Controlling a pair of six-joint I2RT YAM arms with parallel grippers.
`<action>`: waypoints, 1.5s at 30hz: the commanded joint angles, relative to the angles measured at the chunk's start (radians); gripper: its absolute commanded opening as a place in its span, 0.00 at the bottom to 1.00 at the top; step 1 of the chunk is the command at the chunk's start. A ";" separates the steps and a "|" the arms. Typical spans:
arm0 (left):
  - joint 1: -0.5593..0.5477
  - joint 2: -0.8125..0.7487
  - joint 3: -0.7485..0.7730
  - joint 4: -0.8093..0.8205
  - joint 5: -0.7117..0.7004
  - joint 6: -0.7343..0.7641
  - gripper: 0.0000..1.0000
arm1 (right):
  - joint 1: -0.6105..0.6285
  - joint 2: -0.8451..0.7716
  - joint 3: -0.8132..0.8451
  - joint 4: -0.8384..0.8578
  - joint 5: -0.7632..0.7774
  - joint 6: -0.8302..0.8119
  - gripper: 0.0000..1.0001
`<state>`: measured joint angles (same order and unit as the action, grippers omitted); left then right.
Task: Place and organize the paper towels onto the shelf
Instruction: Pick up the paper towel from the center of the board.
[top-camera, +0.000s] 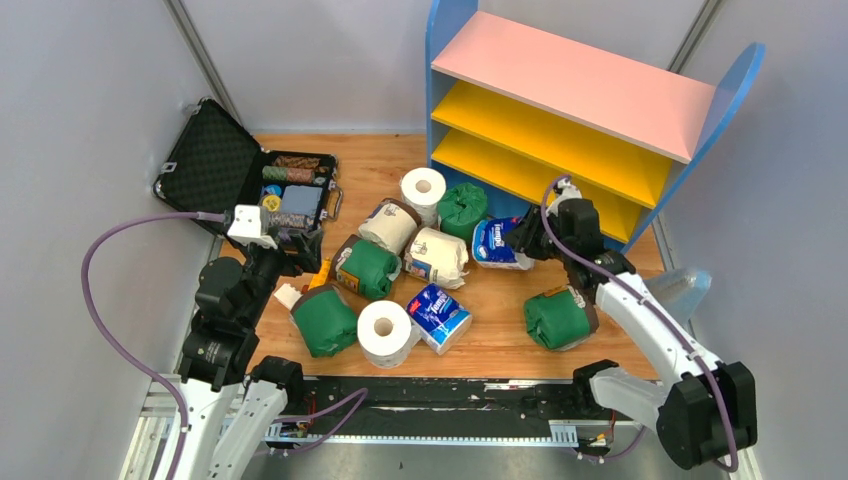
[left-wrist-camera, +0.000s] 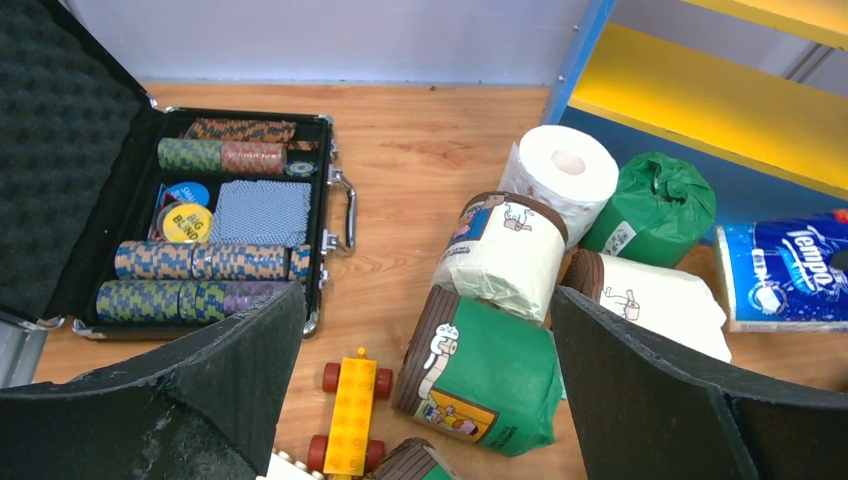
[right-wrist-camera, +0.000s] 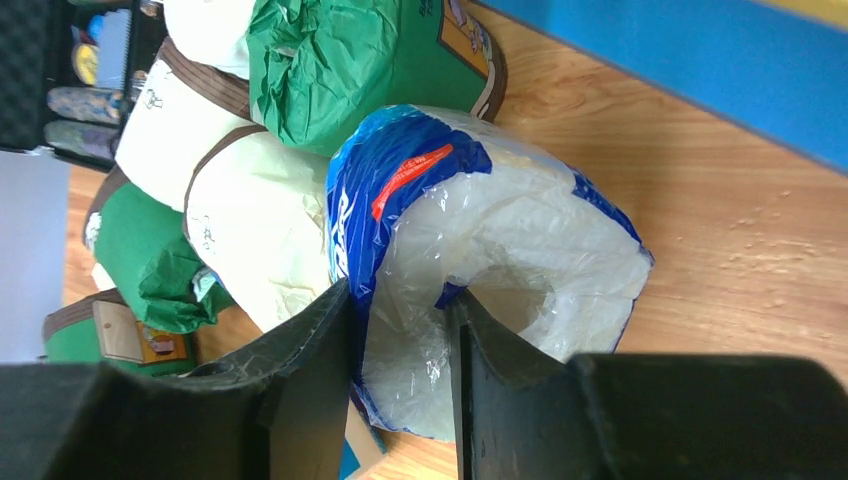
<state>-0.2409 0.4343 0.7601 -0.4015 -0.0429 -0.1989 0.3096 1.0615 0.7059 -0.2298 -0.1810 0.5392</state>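
Paper towels lie scattered on the wooden floor in front of the shelf (top-camera: 580, 80). My right gripper (top-camera: 522, 240) (right-wrist-camera: 400, 300) is shut on the wall of a blue-and-white wrapped roll (top-camera: 495, 243) (right-wrist-camera: 480, 210), with one finger inside its core hole and the other outside. That roll rests on the floor by the shelf's blue base (right-wrist-camera: 700, 70). My left gripper (top-camera: 300, 250) (left-wrist-camera: 428, 300) hangs open above a green-wrapped roll (left-wrist-camera: 485, 375). Cream rolls (left-wrist-camera: 505, 250), a bare white roll (left-wrist-camera: 560, 170) and another green one (left-wrist-camera: 650, 205) lie beyond it.
An open black case (top-camera: 215, 160) of poker chips sits at the back left. A yellow toy car (left-wrist-camera: 350, 415) lies beside the green roll. More rolls lie near the front edge: green (top-camera: 325, 320), white (top-camera: 385, 332), blue (top-camera: 440, 318) and green (top-camera: 558, 318). Grey walls close both sides.
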 joint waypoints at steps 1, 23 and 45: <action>-0.003 0.001 0.019 0.019 0.012 0.013 1.00 | 0.068 0.070 0.190 -0.236 0.160 -0.121 0.13; -0.009 -0.047 0.015 0.020 0.012 0.012 1.00 | 0.244 0.431 0.500 -0.385 0.563 -0.709 0.00; -0.064 -0.074 0.015 0.020 -0.012 0.023 1.00 | 0.156 0.485 0.420 -0.278 0.418 -1.044 0.00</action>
<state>-0.2974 0.3676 0.7601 -0.4015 -0.0452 -0.1936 0.4789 1.5475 1.1137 -0.5728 0.2409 -0.4114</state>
